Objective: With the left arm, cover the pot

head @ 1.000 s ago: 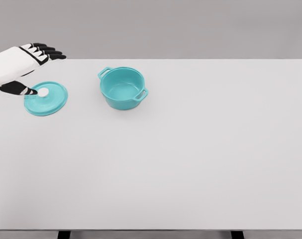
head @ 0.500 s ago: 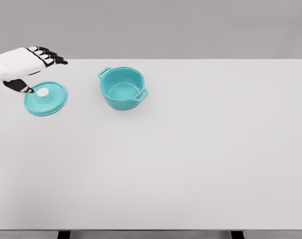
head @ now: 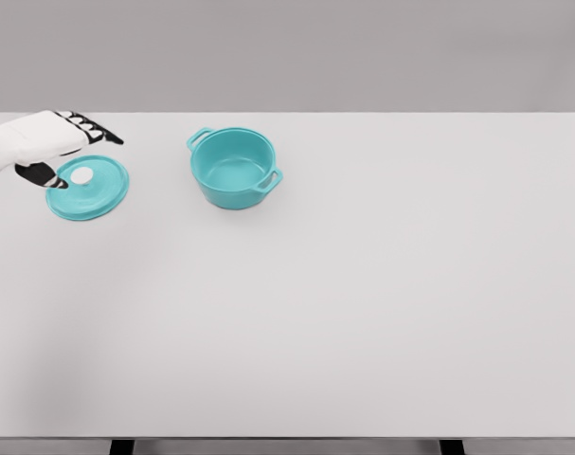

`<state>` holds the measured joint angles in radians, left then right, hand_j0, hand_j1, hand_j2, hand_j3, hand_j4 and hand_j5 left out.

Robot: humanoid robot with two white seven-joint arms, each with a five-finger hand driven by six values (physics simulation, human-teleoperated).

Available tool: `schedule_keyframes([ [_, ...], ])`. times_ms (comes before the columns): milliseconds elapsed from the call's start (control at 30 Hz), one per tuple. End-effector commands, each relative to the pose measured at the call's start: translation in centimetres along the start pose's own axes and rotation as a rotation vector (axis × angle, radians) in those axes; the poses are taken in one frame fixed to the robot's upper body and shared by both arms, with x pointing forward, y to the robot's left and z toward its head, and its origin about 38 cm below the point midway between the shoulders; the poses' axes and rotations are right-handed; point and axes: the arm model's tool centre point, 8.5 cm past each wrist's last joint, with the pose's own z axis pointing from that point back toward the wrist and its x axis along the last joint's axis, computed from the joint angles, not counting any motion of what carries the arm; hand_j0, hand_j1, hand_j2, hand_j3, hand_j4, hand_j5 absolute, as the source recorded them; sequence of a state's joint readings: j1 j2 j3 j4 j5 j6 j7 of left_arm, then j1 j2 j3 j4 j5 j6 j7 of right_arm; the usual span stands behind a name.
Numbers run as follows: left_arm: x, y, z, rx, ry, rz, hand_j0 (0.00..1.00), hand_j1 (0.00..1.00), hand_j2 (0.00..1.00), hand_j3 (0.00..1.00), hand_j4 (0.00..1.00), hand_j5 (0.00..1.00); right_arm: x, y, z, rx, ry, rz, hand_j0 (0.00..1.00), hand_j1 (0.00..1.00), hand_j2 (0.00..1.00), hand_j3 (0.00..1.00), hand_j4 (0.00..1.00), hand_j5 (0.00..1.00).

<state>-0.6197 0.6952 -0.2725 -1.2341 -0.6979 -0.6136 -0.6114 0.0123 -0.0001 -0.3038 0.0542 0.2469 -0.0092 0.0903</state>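
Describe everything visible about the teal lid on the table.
The lid is a round, teal disc with a smooth, matte look, like enamel or plastic, and a small white knob at its centre. It lies flat, knob up, on the white table near the far left, apart from the open teal pot to its right. The left hand hovers at its left edge, fingers open, thumb tip beside the knob; contact cannot be confirmed.
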Motion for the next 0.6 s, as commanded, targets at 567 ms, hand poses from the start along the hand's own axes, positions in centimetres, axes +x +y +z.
schedule_keyframes([
  [567, -1.5, -3.3, -0.7, -0.069, 0.033, 0.095, 0.79, 0.79, 0.79, 0.79, 0.79, 0.79, 0.0, 0.0, 0.0, 0.000, 0.000, 0.000, 1.00, 1.00, 1.00, 1.00, 1.00, 1.00],
])
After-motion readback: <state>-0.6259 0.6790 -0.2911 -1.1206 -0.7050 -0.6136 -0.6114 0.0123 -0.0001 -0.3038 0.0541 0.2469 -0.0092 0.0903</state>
